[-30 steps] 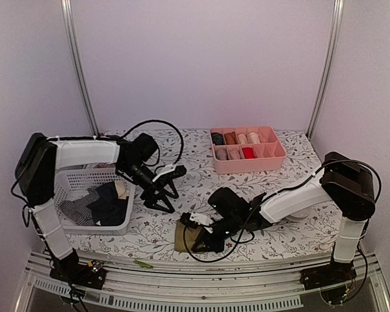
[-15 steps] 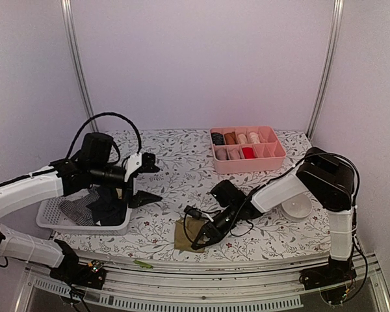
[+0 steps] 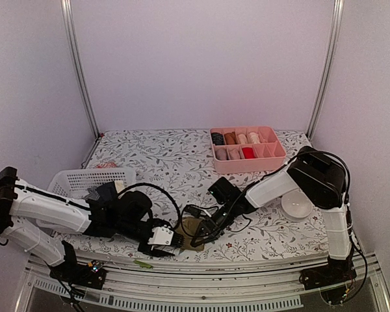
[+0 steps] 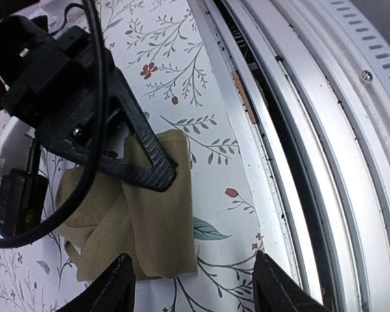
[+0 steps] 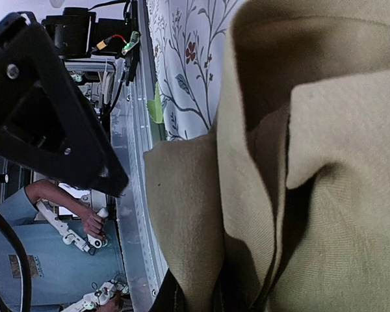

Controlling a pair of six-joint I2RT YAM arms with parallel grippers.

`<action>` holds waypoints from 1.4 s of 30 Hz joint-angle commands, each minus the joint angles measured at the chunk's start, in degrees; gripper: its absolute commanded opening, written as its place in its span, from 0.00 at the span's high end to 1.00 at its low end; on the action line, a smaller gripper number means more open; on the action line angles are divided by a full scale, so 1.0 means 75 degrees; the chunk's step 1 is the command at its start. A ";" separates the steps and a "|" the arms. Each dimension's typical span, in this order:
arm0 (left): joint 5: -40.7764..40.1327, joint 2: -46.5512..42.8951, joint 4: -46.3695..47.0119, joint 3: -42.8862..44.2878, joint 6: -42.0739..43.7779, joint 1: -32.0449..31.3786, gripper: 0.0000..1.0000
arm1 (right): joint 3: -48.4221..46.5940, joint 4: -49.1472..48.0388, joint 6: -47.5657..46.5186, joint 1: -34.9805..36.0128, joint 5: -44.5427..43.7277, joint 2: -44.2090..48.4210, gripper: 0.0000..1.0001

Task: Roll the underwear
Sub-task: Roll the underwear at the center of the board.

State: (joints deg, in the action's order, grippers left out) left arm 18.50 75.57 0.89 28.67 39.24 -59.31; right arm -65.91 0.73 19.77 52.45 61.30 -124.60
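Note:
An olive-tan underwear (image 3: 190, 229) lies partly folded near the table's front edge. It also shows in the left wrist view (image 4: 140, 218) and fills the right wrist view (image 5: 292, 162). My right gripper (image 3: 205, 229) reaches in from the right and is shut on a fold of it, one black finger (image 4: 143, 153) lying across the cloth. My left gripper (image 3: 171, 239) lies low at the front edge just left of the cloth, open and empty, its fingertips (image 4: 120, 286) straddling the cloth's near corner. Other garments (image 3: 94, 193) show dark and striped in the basket, mostly hidden by my left arm.
A white mesh basket (image 3: 78, 177) stands at the left. A pink divided tray (image 3: 271, 158) with several rolled pieces stands at the back right. A white bowl (image 3: 298, 206) sits at the right. The table's metal front rail (image 4: 292, 130) runs close beside the cloth.
My left arm has swung from over the basket down to the front edge beside the olive-tan underwear. My right gripper stayed on the cloth, shifting slightly.

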 commanded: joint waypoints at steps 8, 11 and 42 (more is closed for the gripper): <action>-0.1133 0.1849 0.1246 0.0782 0.0435 -0.0532 0.50 | 0.0053 0.0512 0.0250 -0.0069 -0.0351 -0.0750 1.00; -0.1099 0.2206 0.0553 0.1059 0.0312 -0.0487 0.69 | 0.0062 0.0534 0.0193 -0.0118 -0.0381 -0.0643 0.99; 0.4690 0.7478 -0.7751 0.7093 0.1232 0.2494 0.94 | 0.2567 -0.0717 -0.3306 0.0480 -0.5367 0.4211 0.49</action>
State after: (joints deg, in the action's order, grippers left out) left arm 53.89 125.38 -48.29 78.91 44.56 -42.39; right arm -41.52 -2.44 1.32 52.64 27.09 -87.20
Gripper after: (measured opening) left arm 0.107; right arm 0.510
